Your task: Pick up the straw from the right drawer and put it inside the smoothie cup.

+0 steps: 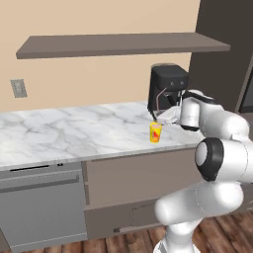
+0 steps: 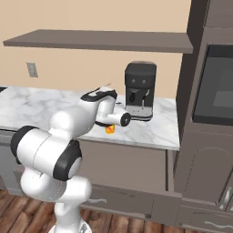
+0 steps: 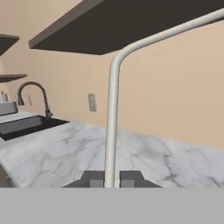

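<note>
Straw point(image 3: 112, 109) stood pinched between the two dark fingertips of the gripper point(image 3: 111, 178), rising from them along the hand view and bending over at its top toward the upper right. The jaws were clenched on its lower part, with almost no gap beside the thin stem. In the left base view the straw point(image 1: 158, 100) showed as a fine pinkish line in front of the coffee machine point(image 1: 168, 86), held above the counter point(image 1: 74, 131) and near the cup point(image 1: 155, 132). The cup point(image 2: 109, 129) sat on the marble just in front of the machine, half hidden by the arm in the right base view.

The straw looked very light and slender, probably smooth and a little springy, so it could pivot or slip in a two-finger pinch. A low hold seemed to leave a long free length above, and the tip below the fingers looked short. Lowering that end into the small cup mouth would likely need a near-upright stem and a gentle release.
</note>
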You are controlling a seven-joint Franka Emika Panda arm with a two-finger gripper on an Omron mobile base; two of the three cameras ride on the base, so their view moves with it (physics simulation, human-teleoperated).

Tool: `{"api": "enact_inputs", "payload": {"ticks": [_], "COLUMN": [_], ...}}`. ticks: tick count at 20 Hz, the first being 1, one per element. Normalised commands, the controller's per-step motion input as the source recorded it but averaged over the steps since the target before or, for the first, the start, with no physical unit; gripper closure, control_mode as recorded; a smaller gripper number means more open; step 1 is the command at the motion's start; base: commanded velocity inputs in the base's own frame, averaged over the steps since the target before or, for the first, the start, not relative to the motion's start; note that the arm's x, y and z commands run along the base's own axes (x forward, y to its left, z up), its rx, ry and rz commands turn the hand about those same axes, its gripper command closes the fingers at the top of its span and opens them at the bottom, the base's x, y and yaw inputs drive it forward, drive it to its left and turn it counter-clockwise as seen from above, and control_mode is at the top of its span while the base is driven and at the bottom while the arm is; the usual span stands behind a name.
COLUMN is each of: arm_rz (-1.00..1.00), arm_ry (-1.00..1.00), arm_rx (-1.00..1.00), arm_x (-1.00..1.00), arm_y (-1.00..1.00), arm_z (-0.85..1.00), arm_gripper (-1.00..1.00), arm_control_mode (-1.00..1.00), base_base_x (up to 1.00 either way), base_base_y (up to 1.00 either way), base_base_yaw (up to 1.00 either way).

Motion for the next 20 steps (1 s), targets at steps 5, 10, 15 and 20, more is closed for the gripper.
{"api": "enact_inputs", "payload": {"ticks": [5, 10, 15, 20], "arm_rz": [0.00, 0.00, 0.00, 0.00], "arm_ry": [-0.01, 0.00, 0.00, 0.00], "arm_rx": [0.00, 0.00, 0.01, 0.00], "arm_x": [0.25, 0.29, 0.25, 0.14], "arm_y": [-0.06, -0.11, -0.23, -0.10], "arm_z": [-0.10, -0.04, 0.00, -0.08], "arm_gripper": [1.00, 1.00, 1.00, 1.00], "arm_control_mode": [-1.00, -1.00, -1.00, -1.00], "base_base_x": [0.00, 0.00, 0.00, 0.00], "base_base_y": [0.00, 0.00, 0.00, 0.00], "base_base_yaw": [0.00, 0.00, 0.00, 0.00]}}
